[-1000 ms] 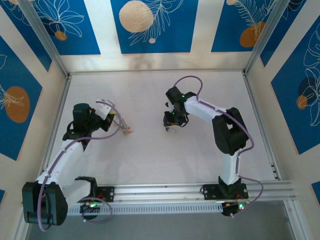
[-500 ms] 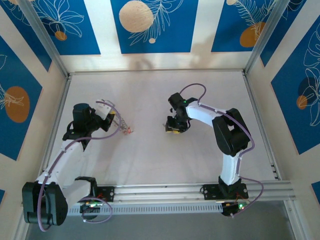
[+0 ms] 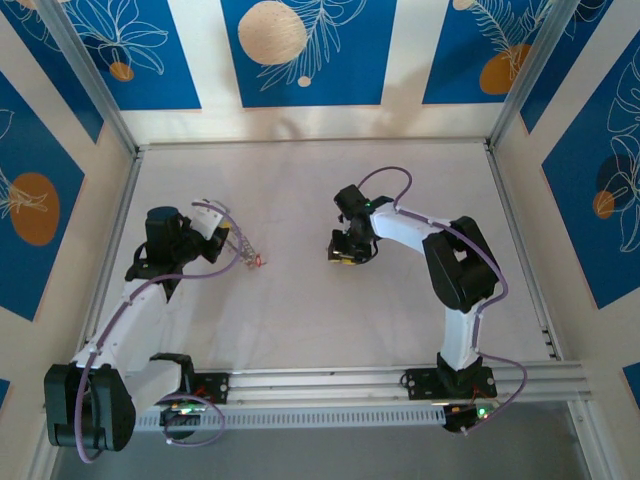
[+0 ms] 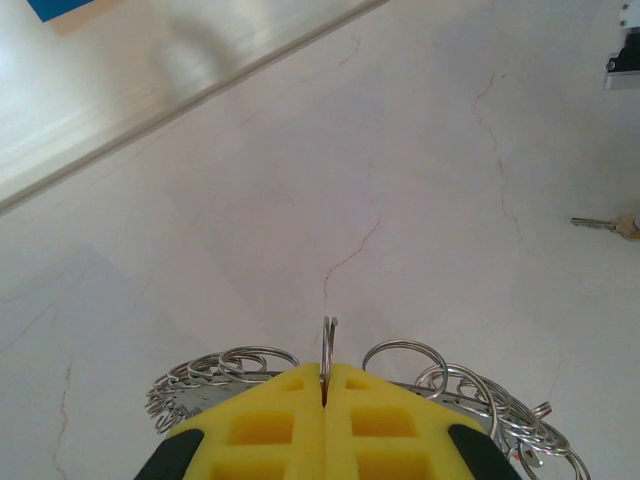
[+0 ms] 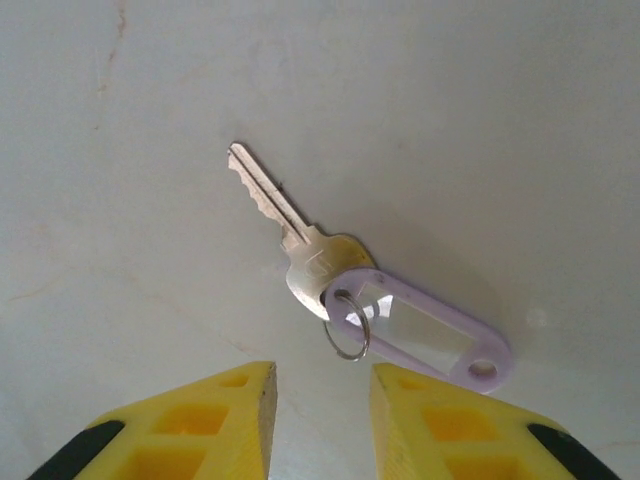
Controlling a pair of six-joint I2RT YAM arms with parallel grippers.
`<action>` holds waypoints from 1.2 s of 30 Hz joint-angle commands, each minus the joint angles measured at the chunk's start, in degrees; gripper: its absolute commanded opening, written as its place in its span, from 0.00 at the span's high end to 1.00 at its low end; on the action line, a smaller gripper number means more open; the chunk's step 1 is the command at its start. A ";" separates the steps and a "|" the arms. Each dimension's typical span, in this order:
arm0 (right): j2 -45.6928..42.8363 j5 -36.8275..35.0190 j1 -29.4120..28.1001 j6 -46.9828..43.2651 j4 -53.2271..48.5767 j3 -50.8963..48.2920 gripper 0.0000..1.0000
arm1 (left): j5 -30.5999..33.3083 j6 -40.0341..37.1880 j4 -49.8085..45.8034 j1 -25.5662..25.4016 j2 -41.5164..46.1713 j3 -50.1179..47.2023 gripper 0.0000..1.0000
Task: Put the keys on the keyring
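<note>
1. Two grippers are working well apart on the table [image 3: 300,330]. Your left gripper [image 4: 326,385] is pinching fully closed on one upright loop of the keyring [image 4: 190,385], whose tangle of rings is hanging in the air around the fingertips.
2. Your right gripper [image 5: 322,400] is hovering with its jaws parted and carrying nothing, just short of a key [image 5: 300,245] lying flat, with a lilac tag [image 5: 430,335] and a small split ring at its head.
3. You are, I judge, working the pickup step.
4. Next you are needing to straddle the key's head, close on it, then carry it across to the pinched loop. The flat blade may be slipping.
</note>
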State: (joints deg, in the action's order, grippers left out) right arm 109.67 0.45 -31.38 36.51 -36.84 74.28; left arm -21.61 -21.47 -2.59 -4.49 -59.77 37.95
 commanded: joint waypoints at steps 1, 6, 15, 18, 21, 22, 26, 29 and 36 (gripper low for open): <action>1.31 0.34 -0.35 1.58 -0.17 0.12 0.68 | -2.12 0.08 0.96 0.80 0.18 -0.07 1.00; 1.87 0.69 -0.35 2.07 0.38 -0.51 0.68 | -2.30 0.14 0.96 0.81 -0.02 0.01 1.00; 2.77 0.34 -0.35 1.94 1.16 -0.46 0.79 | -2.29 0.27 0.84 0.80 -0.09 0.02 1.00; 3.26 0.23 -0.35 1.72 0.89 -0.10 0.81 | -2.25 0.29 0.87 0.80 -0.16 0.02 1.00; 3.69 0.12 -0.35 1.63 1.07 -0.19 0.83 | -2.34 0.27 0.87 0.80 -0.17 0.06 1.00; 3.70 0.00 -0.31 1.63 1.13 -0.24 0.84 | -2.33 0.29 0.87 0.80 -0.17 0.08 1.00; 3.65 -0.53 -0.51 1.24 1.16 -0.29 0.90 | -2.46 0.29 0.88 0.80 -0.17 0.01 1.00; 2.76 -1.31 -0.87 0.55 1.41 -0.50 0.95 | -2.64 0.29 0.90 0.71 -0.17 0.01 1.00; -4.14 -0.84 -1.06 -3.30 4.93 -4.11 1.00 | -8.71 -2.58 0.68 -0.13 -0.10 0.37 1.00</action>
State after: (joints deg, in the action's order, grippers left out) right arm 109.56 0.01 -32.05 35.68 -32.38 72.20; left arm -24.80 -21.89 -2.59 -4.51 -59.88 37.95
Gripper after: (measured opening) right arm 0.066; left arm 0.042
